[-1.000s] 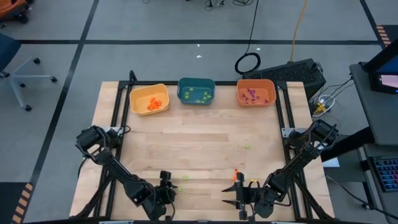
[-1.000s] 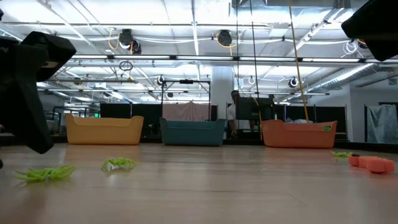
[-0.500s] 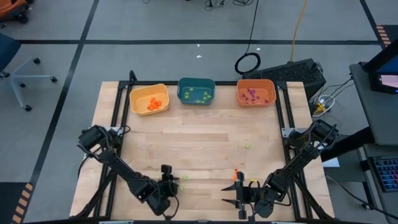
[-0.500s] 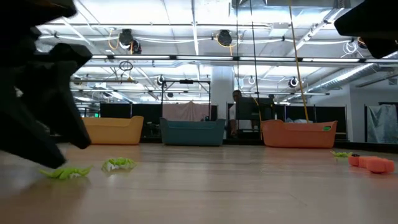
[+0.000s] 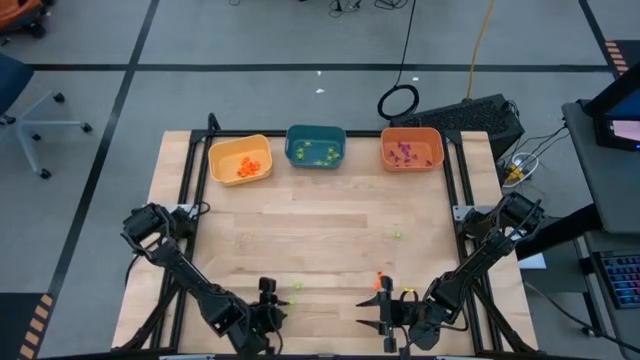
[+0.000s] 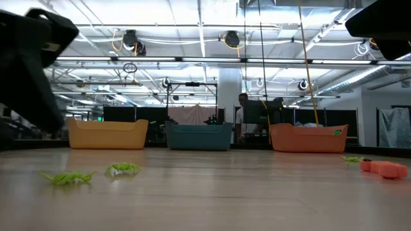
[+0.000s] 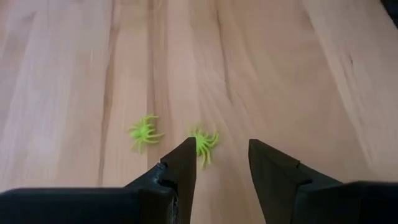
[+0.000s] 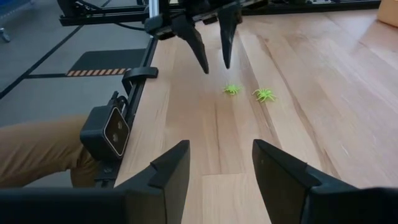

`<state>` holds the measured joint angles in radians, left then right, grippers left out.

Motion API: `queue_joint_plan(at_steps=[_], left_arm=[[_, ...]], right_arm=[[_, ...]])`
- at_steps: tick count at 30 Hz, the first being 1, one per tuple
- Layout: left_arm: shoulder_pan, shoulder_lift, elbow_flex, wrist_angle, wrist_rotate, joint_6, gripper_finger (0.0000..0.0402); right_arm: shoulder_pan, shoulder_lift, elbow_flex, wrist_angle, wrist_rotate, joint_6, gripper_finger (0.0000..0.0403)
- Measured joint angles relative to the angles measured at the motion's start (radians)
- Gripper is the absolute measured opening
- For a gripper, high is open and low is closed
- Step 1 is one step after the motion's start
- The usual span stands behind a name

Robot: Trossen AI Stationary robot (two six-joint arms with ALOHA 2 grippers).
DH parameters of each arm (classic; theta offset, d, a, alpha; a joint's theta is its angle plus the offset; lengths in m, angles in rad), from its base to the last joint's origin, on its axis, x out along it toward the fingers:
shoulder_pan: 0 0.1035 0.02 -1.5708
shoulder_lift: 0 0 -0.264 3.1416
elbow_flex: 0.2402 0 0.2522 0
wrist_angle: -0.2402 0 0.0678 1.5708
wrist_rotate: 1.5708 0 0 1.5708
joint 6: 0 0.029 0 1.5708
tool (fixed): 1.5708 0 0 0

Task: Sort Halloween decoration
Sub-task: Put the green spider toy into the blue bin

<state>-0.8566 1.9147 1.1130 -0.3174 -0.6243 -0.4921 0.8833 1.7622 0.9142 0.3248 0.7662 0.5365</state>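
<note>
Two light-green spider trinkets (image 7: 144, 132) (image 7: 202, 140) lie flat on the wooden table near its front edge; the low view shows them too (image 6: 67, 178) (image 6: 122, 169). My left gripper (image 7: 221, 152) hovers open just above and behind them, touching neither; the right wrist view shows its spread fingers (image 8: 211, 50). My right gripper (image 8: 217, 165) waits open near the front edge, right of centre (image 5: 372, 310). An orange trinket (image 5: 379, 281) lies beside it. One more green spider lies farther right.
Three bins stand along the far edge: yellow (image 5: 240, 160) with orange pieces, teal (image 5: 316, 147) with green ones, orange (image 5: 411, 148) with purple ones. A camera mount (image 8: 106, 134) sits at the table's front edge. Bare wood lies between bins and grippers.
My left gripper dipped down to the nearer green spider, then rose again, staying open. That spider has slid a little toward the table's right and now lies closer to the other one.
</note>
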Motion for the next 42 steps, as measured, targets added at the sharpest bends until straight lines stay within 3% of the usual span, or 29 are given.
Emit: queue_joint_plan(at_steps=[8, 14, 32, 42], left_arm=[[0.031, 0.070, -0.007, 0.138, 0.009, 0.083, 0.0143], [0.035, 0.094, -0.006, 0.140, -0.002, 0.079, 0.0139], [0.074, 0.096, -0.006, 0.120, 0.019, 0.054, 0.0006], [0.047, 0.095, 0.021, 0.107, -0.054, 0.075, 0.0000]], right_arm=[[0.000, 0.000, 0.000, 0.000, 0.000, 0.000, 0.0160], [0.000, 0.000, 0.000, 0.000, -0.001, 0.001, 0.0160], [0.000, 0.000, 0.000, 0.000, -0.003, 0.001, 0.0160], [0.000, 0.000, 0.000, 0.000, -0.003, 0.006, 0.0160]])
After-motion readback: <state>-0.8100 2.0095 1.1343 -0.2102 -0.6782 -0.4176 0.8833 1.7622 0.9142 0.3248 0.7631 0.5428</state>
